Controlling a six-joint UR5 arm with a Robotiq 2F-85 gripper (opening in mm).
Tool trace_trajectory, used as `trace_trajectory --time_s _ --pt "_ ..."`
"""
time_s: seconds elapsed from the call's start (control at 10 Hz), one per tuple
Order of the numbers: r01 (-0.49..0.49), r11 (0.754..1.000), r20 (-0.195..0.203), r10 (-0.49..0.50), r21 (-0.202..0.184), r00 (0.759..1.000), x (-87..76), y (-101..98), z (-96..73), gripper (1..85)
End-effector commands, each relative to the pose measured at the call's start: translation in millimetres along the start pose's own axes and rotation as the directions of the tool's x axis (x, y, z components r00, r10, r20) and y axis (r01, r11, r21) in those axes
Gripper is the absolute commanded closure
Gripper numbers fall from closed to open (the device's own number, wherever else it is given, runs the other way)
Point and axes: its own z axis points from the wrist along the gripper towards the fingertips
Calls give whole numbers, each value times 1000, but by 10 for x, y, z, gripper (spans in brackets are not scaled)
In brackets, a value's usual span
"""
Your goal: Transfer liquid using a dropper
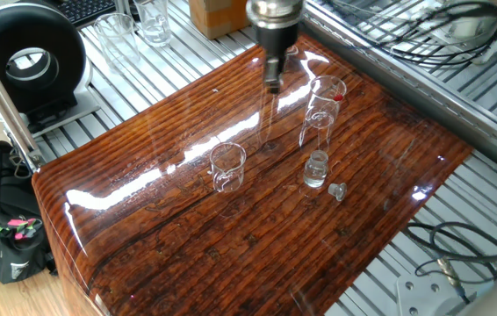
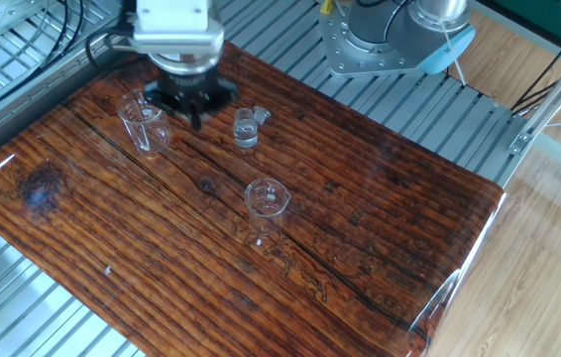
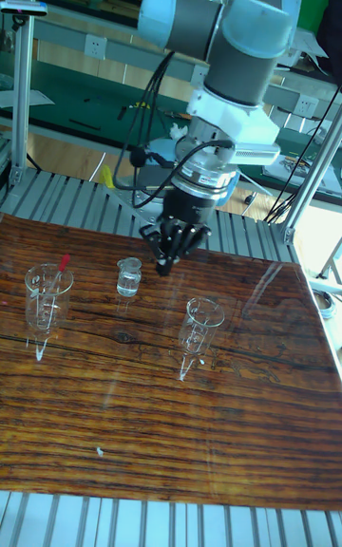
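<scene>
Moving away from the dropper (image 1: 335, 98) comes first: your gripper (image 1: 272, 83) hangs above the table (image 1: 187, 254) carrying nothing, and its fingers are closed. The dropper leans in the tall glass vessel (image 3: 44, 305) off to one side of the gripper, red bulb at the rim. Move on away from the bulb, leaving the dropper in the glass. The small bottle (image 3: 128, 277) stands nearest the gripper, a second vessel (image 2: 267, 203) farther off. The glossy wood glares; the clear liquid in the small bottle is discernible.
</scene>
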Motion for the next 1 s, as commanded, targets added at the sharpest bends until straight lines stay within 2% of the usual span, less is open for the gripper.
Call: trace_trajectory --time_s 0.0,0.1,0.2,0.3,0.4,0.6,0.8,0.9 --pt "-215 977 28 215 8 976 -184 206 -4 837" --pt "-249 965 43 253 -84 966 -335 400 24 837" --pt "-349 921 131 372 -173 919 -693 487 4 837" --pt "-421 881 96 448 -217 889 -707 574 9 837" --pt "-455 860 86 484 -233 871 -720 598 6 840" --pt "-457 873 83 475 -169 876 -596 479 7 840" --pt "-444 886 113 459 -136 881 -663 302 102 840" --pt "-438 891 96 449 -120 888 -661 247 198 840"
